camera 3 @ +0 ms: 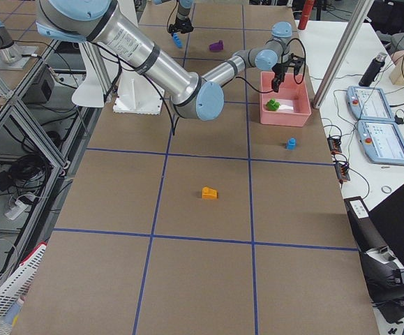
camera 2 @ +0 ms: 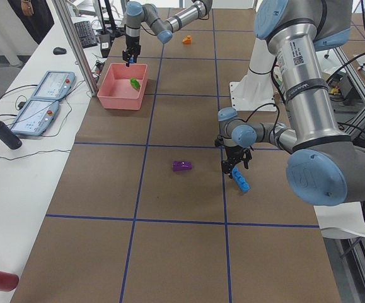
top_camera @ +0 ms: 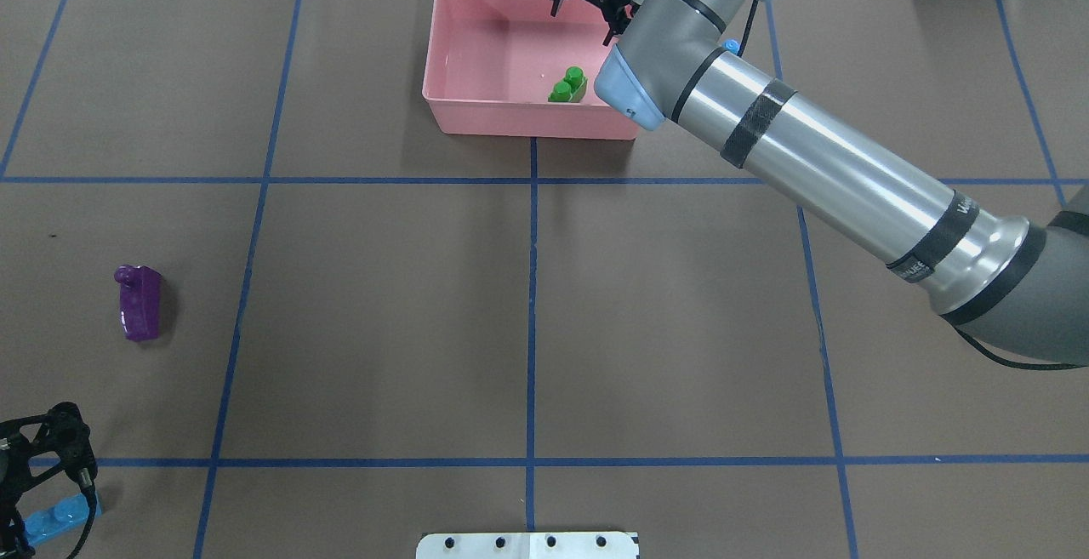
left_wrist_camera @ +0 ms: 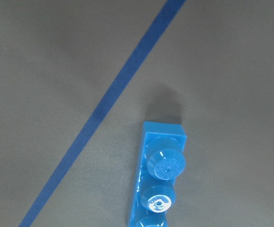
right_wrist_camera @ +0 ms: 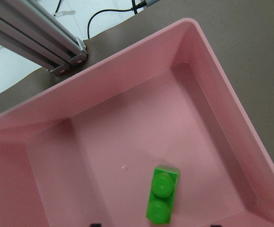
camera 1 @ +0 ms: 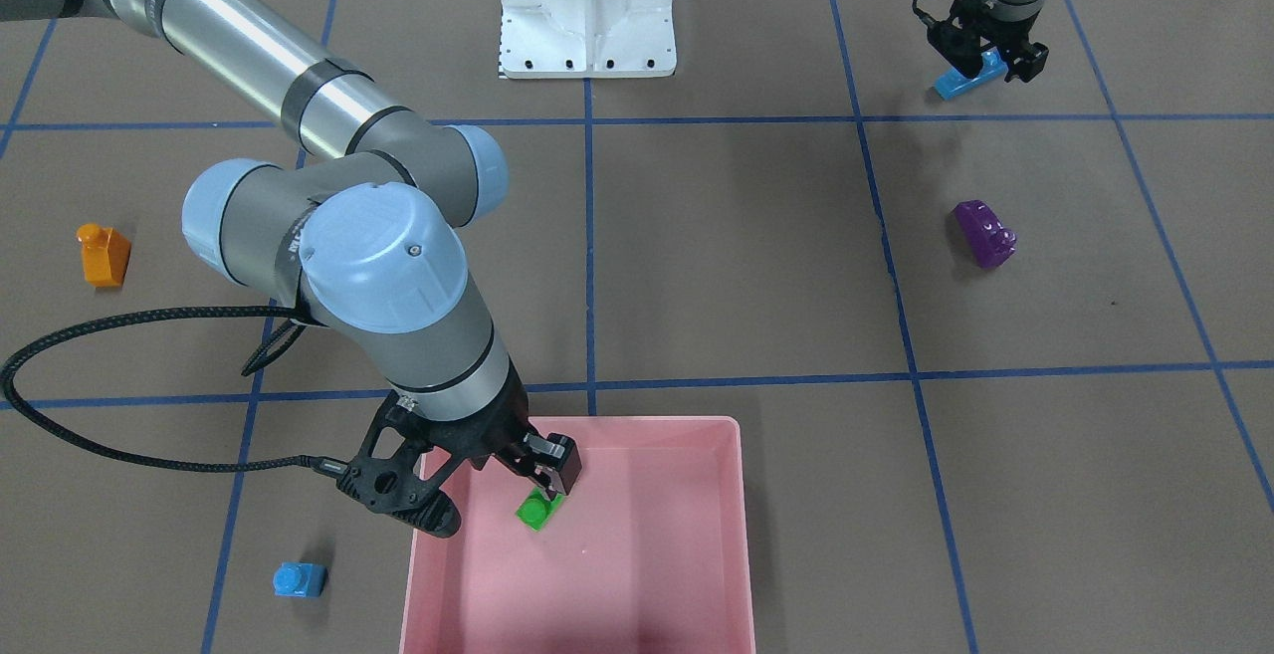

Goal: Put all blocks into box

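Observation:
My right gripper (camera 1: 498,497) hangs open above the pink box (camera 1: 739,495). The green two-stud brick (camera 1: 539,510) lies loose on the box floor well below the fingers; the right wrist view shows it free (right_wrist_camera: 161,195). My left gripper (camera 1: 988,65) is open a little above the table, its fingers still above the long blue brick (camera 1: 957,85), which fills the lower part of the left wrist view (left_wrist_camera: 158,175). The purple brick (camera 1: 985,233), the orange brick (camera 1: 105,256) and the small blue brick (camera 1: 300,579) lie on the table outside the box.
The white robot base (camera 1: 587,12) stands at the table's robot side. The right arm's long forearm (top_camera: 817,168) stretches across to the box. The small blue brick lies beside the box, on the robot's right. Blue tape lines grid the brown table.

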`<action>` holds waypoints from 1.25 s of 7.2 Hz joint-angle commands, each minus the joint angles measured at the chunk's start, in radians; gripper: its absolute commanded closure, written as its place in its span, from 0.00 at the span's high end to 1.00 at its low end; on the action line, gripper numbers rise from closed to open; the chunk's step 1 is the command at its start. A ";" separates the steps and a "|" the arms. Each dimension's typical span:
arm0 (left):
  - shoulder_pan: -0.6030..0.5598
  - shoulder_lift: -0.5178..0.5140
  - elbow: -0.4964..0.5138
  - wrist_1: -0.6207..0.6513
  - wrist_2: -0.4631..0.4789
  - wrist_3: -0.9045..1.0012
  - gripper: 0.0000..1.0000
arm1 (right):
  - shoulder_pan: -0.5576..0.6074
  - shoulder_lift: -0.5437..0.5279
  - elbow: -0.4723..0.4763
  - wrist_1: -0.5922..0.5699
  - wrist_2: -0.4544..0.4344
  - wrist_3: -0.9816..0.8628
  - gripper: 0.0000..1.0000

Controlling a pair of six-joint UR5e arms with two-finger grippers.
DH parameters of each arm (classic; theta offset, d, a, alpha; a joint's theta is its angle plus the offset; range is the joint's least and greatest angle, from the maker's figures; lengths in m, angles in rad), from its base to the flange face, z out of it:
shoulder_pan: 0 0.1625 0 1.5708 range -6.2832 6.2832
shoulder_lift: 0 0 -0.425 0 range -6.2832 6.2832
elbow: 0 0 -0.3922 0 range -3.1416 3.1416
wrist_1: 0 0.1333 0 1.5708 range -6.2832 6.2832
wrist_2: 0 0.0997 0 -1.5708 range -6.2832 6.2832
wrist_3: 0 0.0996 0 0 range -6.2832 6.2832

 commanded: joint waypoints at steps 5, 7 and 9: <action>0.023 -0.045 0.080 -0.003 0.017 -0.013 0.86 | 0.112 -0.134 0.179 -0.012 0.195 -0.011 1.00; 0.046 -0.045 0.083 -0.003 0.017 -0.039 0.71 | 0.135 -0.180 0.223 -0.004 0.218 -0.012 1.00; 0.040 -0.038 0.067 0.000 0.008 -0.047 0.00 | 0.135 -0.183 0.222 -0.003 0.216 -0.012 1.00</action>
